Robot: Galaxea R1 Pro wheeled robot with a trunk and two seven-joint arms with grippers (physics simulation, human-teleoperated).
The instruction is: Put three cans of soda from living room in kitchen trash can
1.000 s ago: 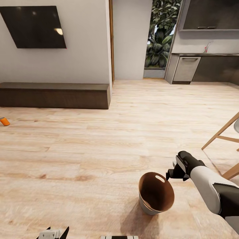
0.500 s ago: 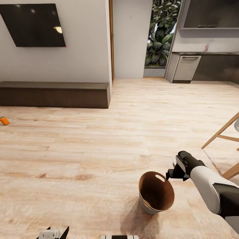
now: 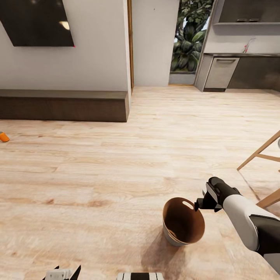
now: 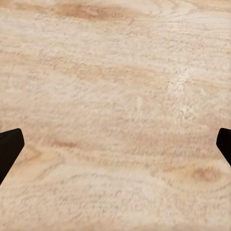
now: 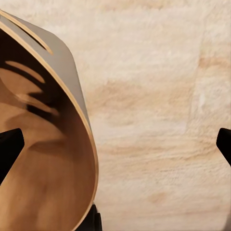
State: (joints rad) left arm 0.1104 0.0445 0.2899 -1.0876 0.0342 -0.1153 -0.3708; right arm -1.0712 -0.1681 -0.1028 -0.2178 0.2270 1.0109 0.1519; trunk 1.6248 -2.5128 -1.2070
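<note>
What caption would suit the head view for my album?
Right gripper at the rim of a tilted bin on the wood floor, an orange can far left.

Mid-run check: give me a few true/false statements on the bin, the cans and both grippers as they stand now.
1. The bin is tilted, its opening facing the camera. True.
2. An orange can lies on the floor at far left. True.
3. A can lies inside the bin. False: its brown inside shows no can.
4. The right gripper is at the bin's rim. True.
5. The left gripper holds a can. False: only bare floor shows between its fingertips.
</note>
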